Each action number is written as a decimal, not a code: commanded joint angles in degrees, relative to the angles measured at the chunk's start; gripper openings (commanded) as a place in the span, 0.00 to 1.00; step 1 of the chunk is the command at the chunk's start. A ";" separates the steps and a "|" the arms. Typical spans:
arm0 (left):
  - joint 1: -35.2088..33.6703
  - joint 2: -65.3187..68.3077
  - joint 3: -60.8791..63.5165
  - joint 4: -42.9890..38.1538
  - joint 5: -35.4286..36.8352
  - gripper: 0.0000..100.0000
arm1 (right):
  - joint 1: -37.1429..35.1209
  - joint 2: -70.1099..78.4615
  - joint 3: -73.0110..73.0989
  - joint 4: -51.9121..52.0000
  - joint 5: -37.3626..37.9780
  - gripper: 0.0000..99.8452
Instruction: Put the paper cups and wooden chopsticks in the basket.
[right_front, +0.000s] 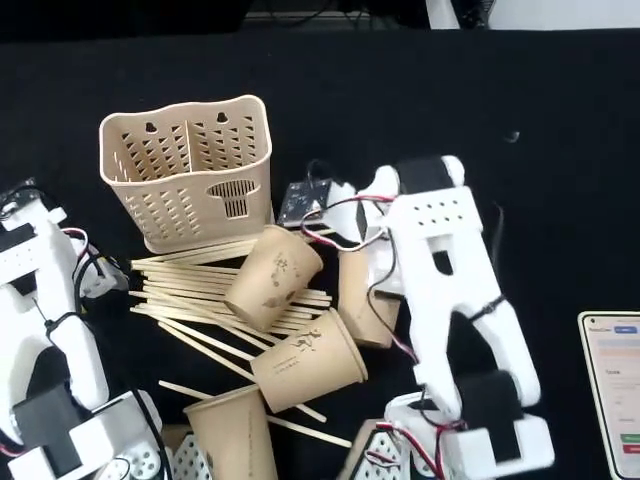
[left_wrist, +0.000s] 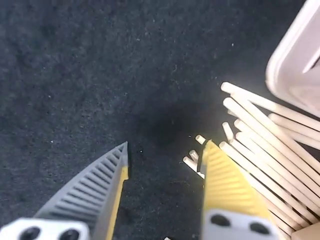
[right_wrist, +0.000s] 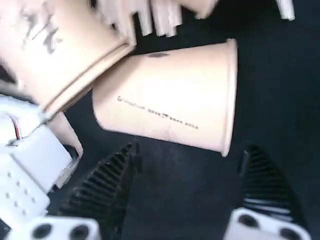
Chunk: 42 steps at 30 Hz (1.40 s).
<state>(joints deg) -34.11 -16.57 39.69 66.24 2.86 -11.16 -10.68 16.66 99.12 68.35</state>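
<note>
Black cloth (right_front: 560, 150) covers the table. A beige slotted basket (right_front: 190, 170) stands far left, with wooden chopsticks (right_front: 200, 300) heaped just near of it and paper cups (right_front: 272, 277) lying on and beside them. The left gripper (left_wrist: 165, 150) is partly open by the chopstick ends; the right gripper (right_wrist: 192, 152) is wide open, close to one fallen cup (right_wrist: 170, 100). A phone (right_front: 612, 390) lies at the right edge.

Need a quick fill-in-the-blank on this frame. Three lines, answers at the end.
1. The left claw is ____, holding nothing.
2. The paper cup just ahead of the right claw lies on its ____.
3. The chopsticks lie in a pile on the ____, outside the basket.
Missing words: open; side; table.
</note>
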 joint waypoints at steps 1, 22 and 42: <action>0.48 -2.29 0.13 -0.62 0.79 0.23 | 1.85 1.19 -3.21 2.02 5.71 0.32; 0.84 -1.67 2.15 -3.60 1.23 0.23 | 3.60 3.38 -2.77 2.02 6.33 0.01; 0.66 -1.67 8.66 -14.51 6.86 0.23 | -6.68 -38.55 -13.23 -12.22 -14.24 0.01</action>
<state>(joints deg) -33.85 -16.66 47.16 55.60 8.48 -15.47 -47.43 9.19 93.76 60.70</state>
